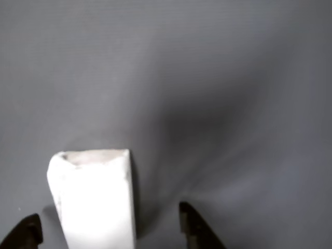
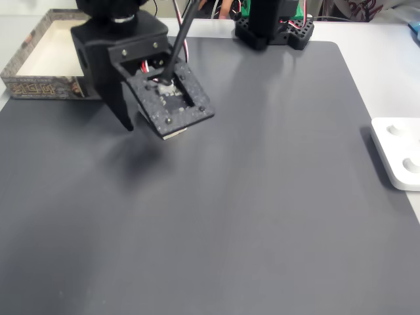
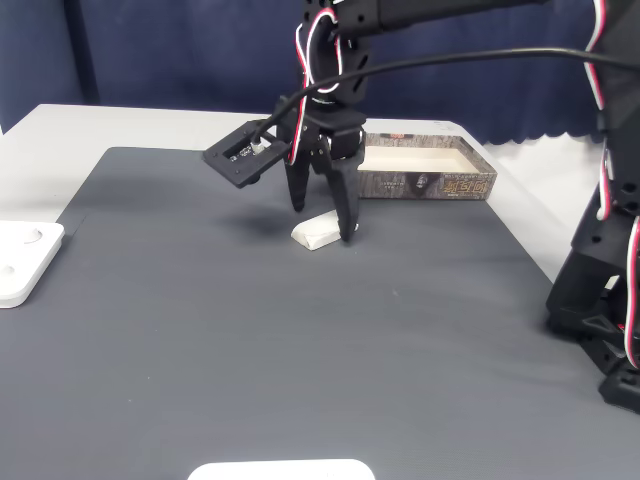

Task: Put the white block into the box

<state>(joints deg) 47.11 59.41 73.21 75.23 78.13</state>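
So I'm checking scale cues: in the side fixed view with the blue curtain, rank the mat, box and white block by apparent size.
1. Mat
2. Box
3. White block, between the open gripper fingers

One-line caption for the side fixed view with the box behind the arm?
Open black gripper straddles the small white oblong block on the grey mat, shallow beige-lined box behind.

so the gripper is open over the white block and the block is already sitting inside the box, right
Not quite. The gripper is open over the block, but the block is not in the box. In a fixed view it lies on the dark mat in front of the box, apart from it. The other view agrees: block on bare mat between the open fingertips.
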